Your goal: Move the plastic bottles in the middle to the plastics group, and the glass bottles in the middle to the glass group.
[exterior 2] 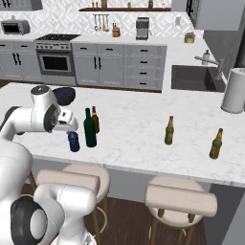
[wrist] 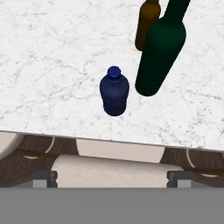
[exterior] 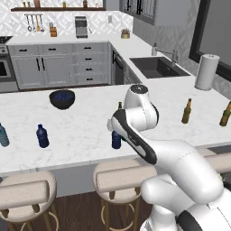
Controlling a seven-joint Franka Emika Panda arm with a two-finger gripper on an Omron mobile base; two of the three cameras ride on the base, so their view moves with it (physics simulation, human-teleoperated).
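We are hovering over a stubby dark blue plastic bottle [wrist: 114,91] on the white marble counter [wrist: 52,65].
Our claw is standing wide, gripping nothing; a tall dark green glass bottle [wrist: 161,54] and a slim brown long-necked bottle [wrist: 146,24] are standing just beside it.

bottle [wrist: 114,91]: dark blue | wine bottle [wrist: 160,57]: dark green | counter [wrist: 52,65]: white marble
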